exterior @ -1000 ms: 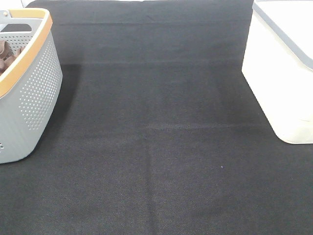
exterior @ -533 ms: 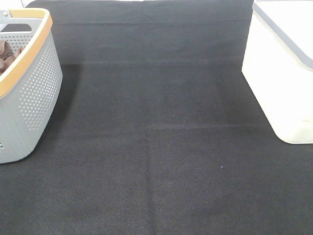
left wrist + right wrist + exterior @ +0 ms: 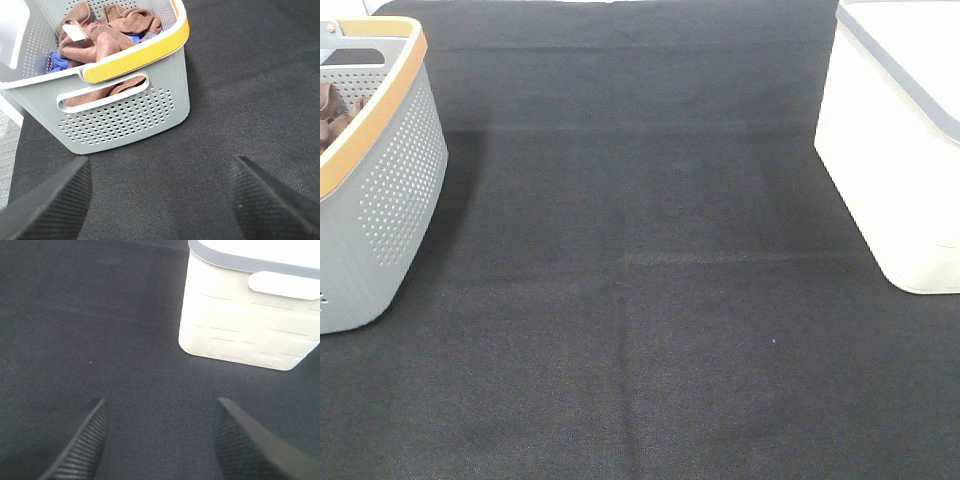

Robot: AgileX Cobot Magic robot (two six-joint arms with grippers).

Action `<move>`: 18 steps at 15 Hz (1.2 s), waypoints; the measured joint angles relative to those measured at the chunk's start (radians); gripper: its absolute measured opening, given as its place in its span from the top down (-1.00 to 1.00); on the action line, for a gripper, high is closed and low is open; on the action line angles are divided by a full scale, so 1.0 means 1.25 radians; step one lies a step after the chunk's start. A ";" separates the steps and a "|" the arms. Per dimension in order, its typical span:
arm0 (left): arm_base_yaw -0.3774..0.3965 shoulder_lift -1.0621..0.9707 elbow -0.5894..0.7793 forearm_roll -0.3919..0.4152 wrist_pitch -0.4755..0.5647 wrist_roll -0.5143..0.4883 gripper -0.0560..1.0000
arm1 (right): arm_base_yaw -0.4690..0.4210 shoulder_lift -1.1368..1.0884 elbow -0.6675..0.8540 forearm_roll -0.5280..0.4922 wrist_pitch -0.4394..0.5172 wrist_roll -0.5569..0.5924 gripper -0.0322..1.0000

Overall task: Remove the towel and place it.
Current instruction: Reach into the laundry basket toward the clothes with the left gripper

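I've got a wide stretch of bare black mat (image 3: 640, 300) down the middle to move through. What's in my way: grey perforated basket (image 3: 395, 200) at the left edge, white bin (image 3: 890, 170) at the right. Basket's top is open, brown towel (image 3: 95, 45) heaped inside.

Overhead on mat (image 3: 640, 300), wrists facing basket (image 3: 125, 122), bin (image 3: 235, 330)

Rust-brown towel (image 3: 95, 44), crumpled, white tag (image 3: 75, 32) showing, inside grey basket (image 3: 125, 117)

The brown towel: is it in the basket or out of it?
In: the towel lies bunched inside the grey basket, white tag showing.
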 joint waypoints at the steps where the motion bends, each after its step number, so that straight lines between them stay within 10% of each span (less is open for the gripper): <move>1: 0.000 0.000 0.000 0.000 0.000 0.000 -0.47 | 0.000 0.000 0.000 0.000 0.000 0.000 -0.21; 18: 0.000 0.000 0.000 0.000 0.000 0.000 -0.47 | 0.000 0.000 0.000 0.000 0.000 0.000 -0.21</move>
